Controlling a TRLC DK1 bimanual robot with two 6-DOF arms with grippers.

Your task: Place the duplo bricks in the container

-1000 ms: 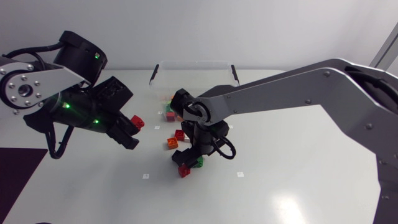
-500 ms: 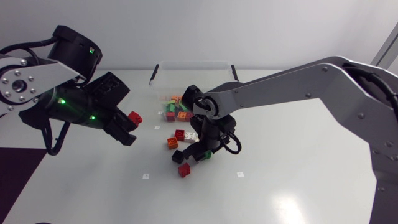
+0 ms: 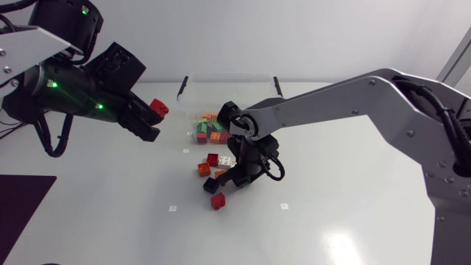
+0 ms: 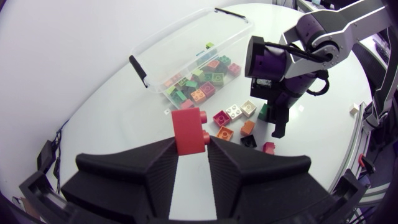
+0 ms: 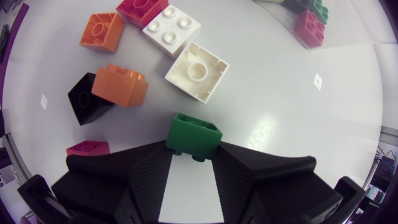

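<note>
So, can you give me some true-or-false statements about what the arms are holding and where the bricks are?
1. The left gripper has its fingers shut on a red brick. True.
2. The right gripper holds a white brick. False: it holds a green brick.
3. The container has coloured bricks in it. True.
4. Every brick is put away. False: an orange brick and a black brick, among others, lie on the table.

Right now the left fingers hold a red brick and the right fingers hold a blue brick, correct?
Not quite. The right fingers hold a green brick, not a blue one; the right wrist view shows it. The left fingers do hold a red brick.
</note>
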